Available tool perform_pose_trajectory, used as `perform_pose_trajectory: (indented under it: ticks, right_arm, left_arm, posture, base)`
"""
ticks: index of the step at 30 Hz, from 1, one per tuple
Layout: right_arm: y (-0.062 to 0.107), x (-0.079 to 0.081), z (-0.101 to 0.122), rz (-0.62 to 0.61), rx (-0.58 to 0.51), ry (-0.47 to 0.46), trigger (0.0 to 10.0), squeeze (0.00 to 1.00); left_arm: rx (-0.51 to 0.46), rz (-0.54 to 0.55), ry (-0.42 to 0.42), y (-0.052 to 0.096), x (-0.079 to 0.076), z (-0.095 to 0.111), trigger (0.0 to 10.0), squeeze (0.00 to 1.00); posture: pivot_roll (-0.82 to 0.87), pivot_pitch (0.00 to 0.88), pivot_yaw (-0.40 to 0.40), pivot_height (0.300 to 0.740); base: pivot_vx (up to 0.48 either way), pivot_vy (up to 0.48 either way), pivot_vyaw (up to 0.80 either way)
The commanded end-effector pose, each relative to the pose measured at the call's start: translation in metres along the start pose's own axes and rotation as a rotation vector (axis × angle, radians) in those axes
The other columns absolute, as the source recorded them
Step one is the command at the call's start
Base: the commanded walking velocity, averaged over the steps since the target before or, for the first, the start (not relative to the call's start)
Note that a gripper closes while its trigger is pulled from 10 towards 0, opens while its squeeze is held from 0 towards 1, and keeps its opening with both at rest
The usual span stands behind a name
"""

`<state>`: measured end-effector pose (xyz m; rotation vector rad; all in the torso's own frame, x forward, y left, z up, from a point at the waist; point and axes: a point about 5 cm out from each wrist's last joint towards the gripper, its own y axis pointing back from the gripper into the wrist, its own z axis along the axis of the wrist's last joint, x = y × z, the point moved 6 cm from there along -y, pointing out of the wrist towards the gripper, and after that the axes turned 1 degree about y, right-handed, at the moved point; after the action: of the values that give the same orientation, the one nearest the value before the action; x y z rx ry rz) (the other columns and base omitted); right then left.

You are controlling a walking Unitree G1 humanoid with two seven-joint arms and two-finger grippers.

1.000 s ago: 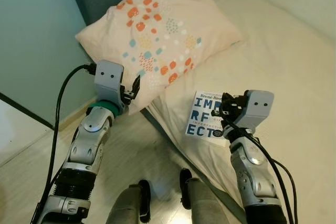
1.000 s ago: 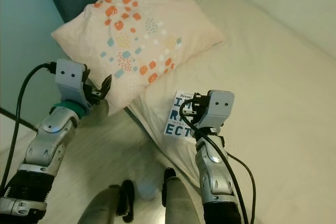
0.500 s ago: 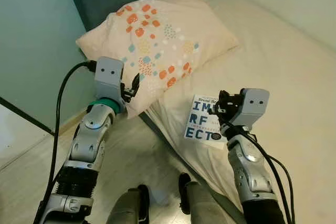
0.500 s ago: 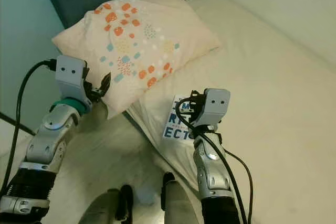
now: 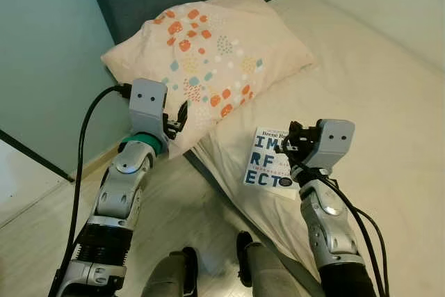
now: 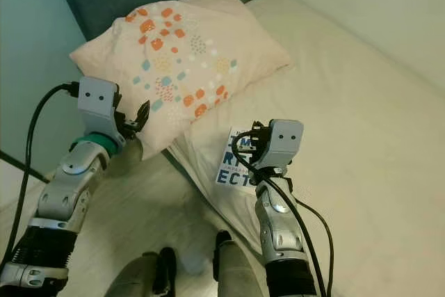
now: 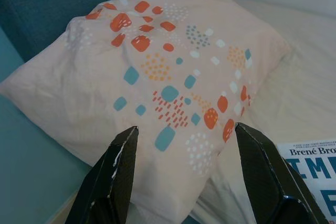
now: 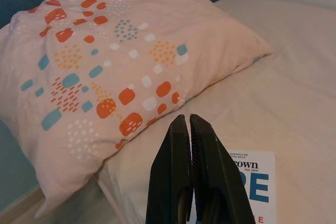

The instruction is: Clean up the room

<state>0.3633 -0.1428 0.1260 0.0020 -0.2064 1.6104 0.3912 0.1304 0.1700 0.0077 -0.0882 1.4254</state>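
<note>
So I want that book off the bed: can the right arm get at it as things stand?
Probably yes. The right gripper hangs high above the book, which lies flat on the bed with nothing between, but its jaws are shut.

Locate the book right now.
The book lies flat on the bed near its edge, just below the patterned pillow, under the right gripper.

1 pillow (image 5: 208, 53), 1 book (image 5: 268, 161), 1 bed (image 5: 375, 88).
</note>
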Motion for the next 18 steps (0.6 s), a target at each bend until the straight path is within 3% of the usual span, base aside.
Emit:
perform_pose_trajectory:
  ticks: [1, 12, 18]
  right_arm:
    - [0.002, 0.001, -0.007, 0.004, 0.016, 0.002, 10.0, 0.0]
    - [0.001, 0.003, -0.008, 0.012, 0.015, 0.004, 10.0, 0.0]
    - [0.001, 0.006, -0.01, 0.018, 0.016, -0.002, 10.0, 0.0]
  left_arm:
    - [0.03, 0.002, -0.012, 0.005, 0.0, -0.01, 10.0, 0.0]
    - [0.058, 0.012, -0.02, 0.01, 0.001, -0.019, 10.0, 0.0]
    - [0.066, 0.014, -0.027, 0.012, 0.002, -0.023, 10.0, 0.0]
  posture:
    - [-0.12, 0.149, 0.039, 0.74]
    - [-0.11, 0.147, 0.037, 0.74]
    - [-0.11, 0.147, 0.036, 0.715]
  base:
    - [0.0, 0.0, 0.0]
    - [0.0, 0.0, 0.0]
    - [0.0, 0.0, 0.0]
